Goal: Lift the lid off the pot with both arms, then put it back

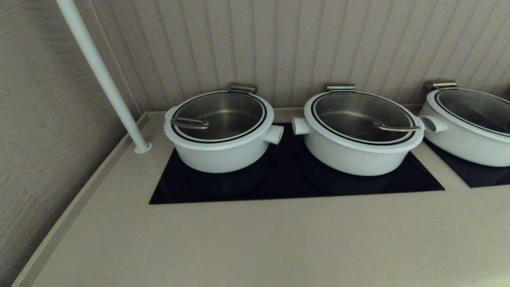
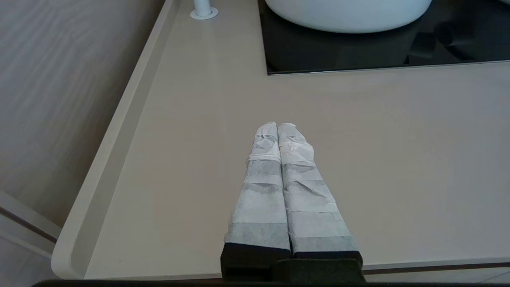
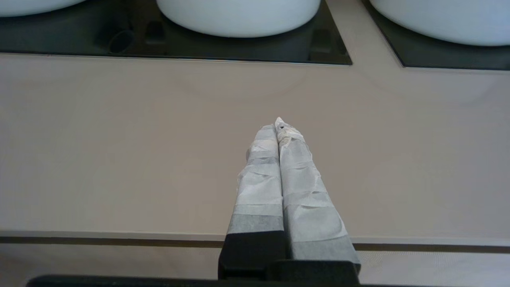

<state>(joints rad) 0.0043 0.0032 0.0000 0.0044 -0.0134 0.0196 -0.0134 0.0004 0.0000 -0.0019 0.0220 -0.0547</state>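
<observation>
The pot (image 1: 219, 157) is the leftmost white one on the black cooktop (image 1: 287, 183), its stub handle (image 1: 274, 134) pointing right. The glass lid (image 1: 223, 113) rests closed on it, with the steel loop handle (image 1: 189, 122) near its left edge. Neither arm shows in the head view. My left gripper (image 2: 277, 126) is shut with nothing in it, over the beige counter in front of the pot's base (image 2: 346, 18). My right gripper (image 3: 278, 124) is shut and empty too, over the counter short of the cooktop.
Two like white pots stand to the right, one in the middle (image 1: 358, 155) and one at the far right (image 1: 466, 143). A white pole (image 1: 101, 75) rises from the counter's back left corner. A raised lip (image 1: 79, 203) runs along the counter's left edge; a panelled wall stands behind.
</observation>
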